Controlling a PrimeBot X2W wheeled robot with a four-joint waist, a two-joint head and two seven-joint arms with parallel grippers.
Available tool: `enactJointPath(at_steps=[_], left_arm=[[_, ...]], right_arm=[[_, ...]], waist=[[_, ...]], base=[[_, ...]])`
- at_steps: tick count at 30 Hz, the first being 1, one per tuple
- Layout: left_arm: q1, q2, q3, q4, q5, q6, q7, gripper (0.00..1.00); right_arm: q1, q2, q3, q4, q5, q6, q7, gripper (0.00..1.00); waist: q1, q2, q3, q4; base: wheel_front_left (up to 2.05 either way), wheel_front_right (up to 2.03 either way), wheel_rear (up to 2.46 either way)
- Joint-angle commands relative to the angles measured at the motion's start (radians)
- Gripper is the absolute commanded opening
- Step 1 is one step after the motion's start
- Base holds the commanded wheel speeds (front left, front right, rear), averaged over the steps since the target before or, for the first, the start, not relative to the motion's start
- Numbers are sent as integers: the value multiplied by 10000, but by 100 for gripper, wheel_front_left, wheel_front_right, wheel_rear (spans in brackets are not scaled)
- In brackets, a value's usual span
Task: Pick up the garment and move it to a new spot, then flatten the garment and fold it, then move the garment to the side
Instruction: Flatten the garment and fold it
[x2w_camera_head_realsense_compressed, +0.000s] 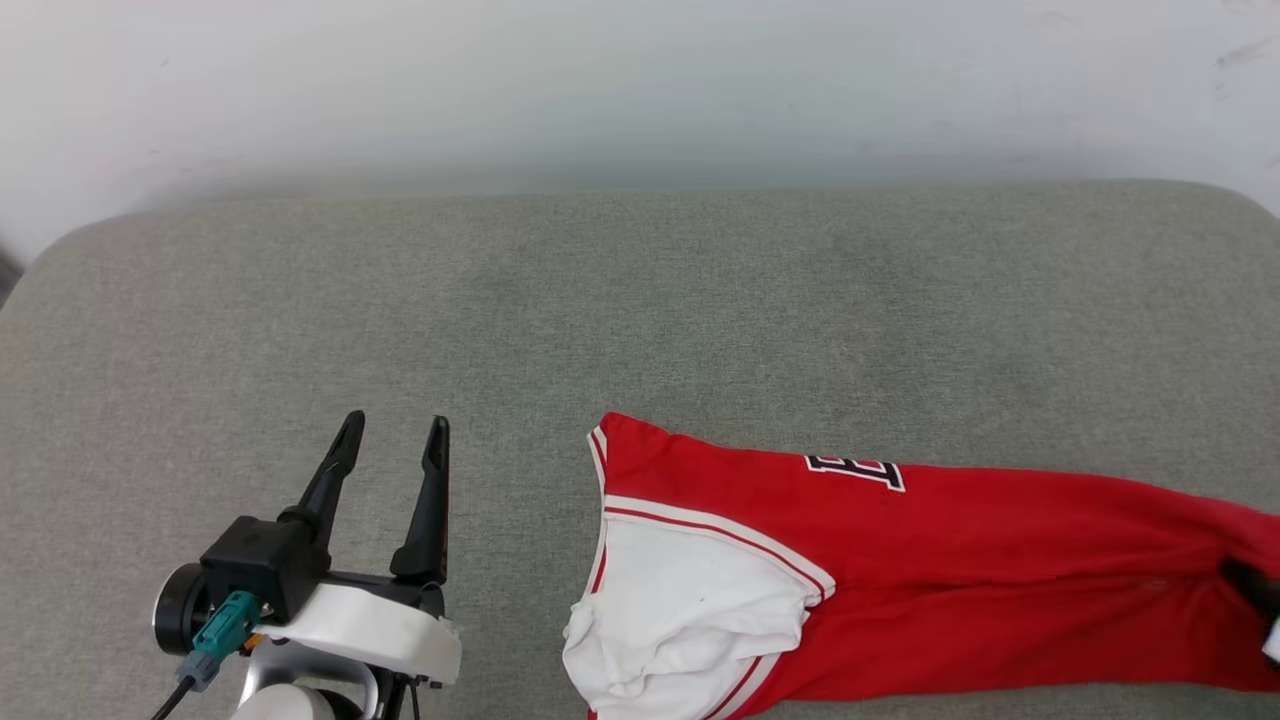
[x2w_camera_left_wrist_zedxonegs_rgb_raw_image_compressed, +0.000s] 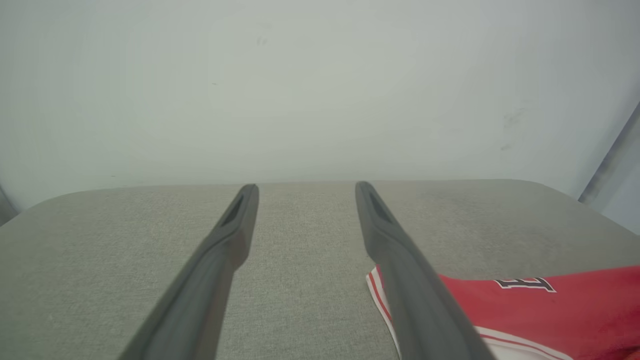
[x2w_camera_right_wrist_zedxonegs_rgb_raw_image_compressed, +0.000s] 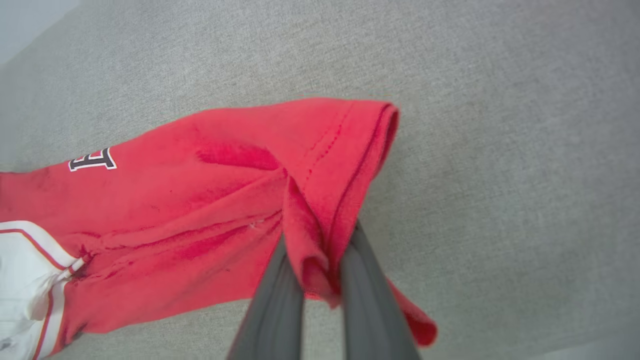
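The garment (x2w_camera_head_realsense_compressed: 950, 560) is lying as a long red strip along the near right part of the grey worktop (x2w_camera_head_realsense_compressed: 640, 300). Its white sleeve (x2w_camera_head_realsense_compressed: 690, 600) is bunching at the end nearest the left pincer (x2w_camera_head_realsense_compressed: 395, 425), and only a scrap of the lettering (x2w_camera_head_realsense_compressed: 856, 470) is showing. The right pincer (x2w_camera_right_wrist_zedxonegs_rgb_raw_image_compressed: 320, 247) is pinching almost closed on the hem end, with a thick fold of red cloth squeezing up between its fingers (x2w_camera_right_wrist_zedxonegs_rgb_raw_image_compressed: 272, 310). The left pincer is hovering fully spread over bare worktop, holding nothing, just beside the sleeve end. This is looking like the start of a lift or drag by the hem (which stage of the task it is belonging to, I am not able to say). To do it well, the right arm is needing a slow, steady rise so the cloth is not slipping out, since the bite is taking in several layers rather than one clean edge. The left pincer is best staying clear and empty, so the sleeve end is lying still on the worktop while the right alone is bringing the hem end over toward it.
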Motion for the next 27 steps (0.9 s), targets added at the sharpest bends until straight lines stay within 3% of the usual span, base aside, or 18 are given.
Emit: enactJointPath(at_steps=[1,8,14,18,27], left_arm=[[3,24,-3,27,-17,-7,-10,100],[14,36,-9,17,-83,-3,-3,100],[-149,32,-79,-16,-83,-32,65,100],[-299,-14,-193,-40,-29,-80,123,100],[-737,-222,-375,53,28,-229,94,100]], right_arm=[[-30,387,-45,-114,413,-6,244,0],[-234,2080,348,-732,2973,-6,2263,0],[-400,2627,1002,-615,4966,-6,3103,0],[-676,2694,1994,-1,6014,-6,2907,0],[-1612,2678,4640,1257,7562,-6,1184,0]], waist=[[0,0,-10,-32],[0,0,-46,-26],[0,0,33,225],[0,0,160,499],[0,0,647,1119]], base=[[0,0,0],[0,0,0],[0,0,0],[0,0,0],[0,0,0]])
